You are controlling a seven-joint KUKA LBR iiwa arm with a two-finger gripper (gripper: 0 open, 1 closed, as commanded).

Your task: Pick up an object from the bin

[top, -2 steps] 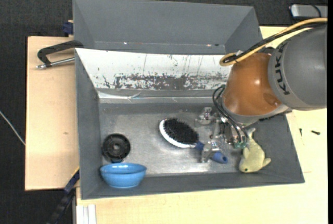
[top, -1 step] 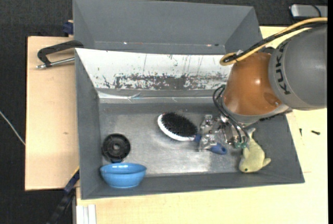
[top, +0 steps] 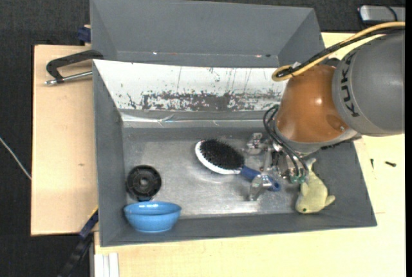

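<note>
My gripper (top: 257, 166) is low in the right half of the bin, its two metal fingers spread apart and open. A hairbrush (top: 219, 156) with a white oval head, black bristles and a blue handle lies in the middle of the bin floor. Its handle runs right, into the gap between my fingers, one finger on the far side and one on the near side. I cannot tell whether they touch it. A pale yellow soft toy (top: 313, 197) lies just right of the gripper, by the front right wall.
A black round knob-like thing (top: 143, 180) sits at the front left, with a blue bowl (top: 152, 215) right in front of it in the corner. The arm's orange cover and cables hang over the bin's right side.
</note>
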